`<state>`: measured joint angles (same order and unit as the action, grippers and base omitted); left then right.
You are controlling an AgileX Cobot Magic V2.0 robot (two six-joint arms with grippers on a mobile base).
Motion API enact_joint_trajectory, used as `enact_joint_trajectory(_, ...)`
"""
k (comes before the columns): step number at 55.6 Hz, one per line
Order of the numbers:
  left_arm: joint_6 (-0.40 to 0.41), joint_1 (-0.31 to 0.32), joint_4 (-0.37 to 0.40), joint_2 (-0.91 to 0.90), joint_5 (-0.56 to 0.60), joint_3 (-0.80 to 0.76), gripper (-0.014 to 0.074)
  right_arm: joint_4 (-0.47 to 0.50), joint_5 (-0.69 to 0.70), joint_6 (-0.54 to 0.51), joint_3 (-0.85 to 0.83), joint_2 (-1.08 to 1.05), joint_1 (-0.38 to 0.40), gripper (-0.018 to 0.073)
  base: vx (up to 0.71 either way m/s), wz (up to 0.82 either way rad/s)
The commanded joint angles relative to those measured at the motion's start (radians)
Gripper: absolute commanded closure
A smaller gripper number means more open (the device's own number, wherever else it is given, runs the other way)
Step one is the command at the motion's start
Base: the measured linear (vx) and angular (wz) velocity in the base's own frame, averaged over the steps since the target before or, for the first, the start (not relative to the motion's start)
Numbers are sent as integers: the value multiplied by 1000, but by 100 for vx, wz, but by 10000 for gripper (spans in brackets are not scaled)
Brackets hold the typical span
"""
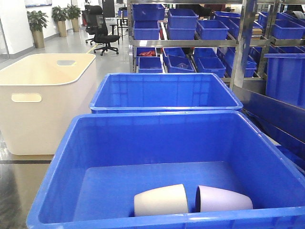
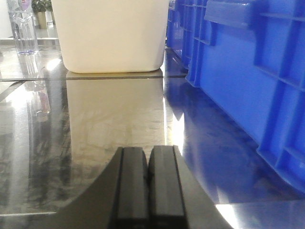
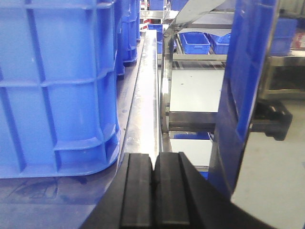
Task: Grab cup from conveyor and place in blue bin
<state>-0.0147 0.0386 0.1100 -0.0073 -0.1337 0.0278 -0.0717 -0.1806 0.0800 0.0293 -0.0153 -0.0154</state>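
Note:
The blue bin (image 1: pixel 62 167) fills the near part of the front view. On its floor lie two cups on their sides, a cream cup (image 1: pixel 160 200) and a pale lilac cup (image 1: pixel 223 199). The conveyor is out of view. In the left wrist view my left gripper (image 2: pixel 148 157) is shut and empty, low over a glossy table top with the blue bin's ribbed wall (image 2: pixel 248 86) to its right. In the right wrist view my right gripper (image 3: pixel 154 164) is shut and empty, with the blue bin's outer wall (image 3: pixel 57 86) to its left. Neither gripper shows in the front view.
A second blue crate (image 1: pixel 164 93) stands behind the bin. A cream tub (image 1: pixel 43 100) with handle cut-outs sits to the left. Steel shelving (image 1: pixel 214 28) with small blue bins stands at the back. A steel rail (image 3: pixel 145 109) runs ahead of the right gripper.

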Motion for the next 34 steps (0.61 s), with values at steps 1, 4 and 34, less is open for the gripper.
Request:
enact_joint_trajectory(1, 6, -1, 1, -5, 84, 5, 555, -11, 80, 1, 20, -6, 0, 568, 0, 0)
enact_joint_trajectory(4, 6, -1, 1, -5, 84, 5, 555, -11, 80, 1, 20, -6, 0, 568, 0, 0)
enact_joint_trajectory(34, 6, -1, 1, -5, 84, 5, 555, -11, 80, 1, 20, -6, 0, 568, 0, 0)
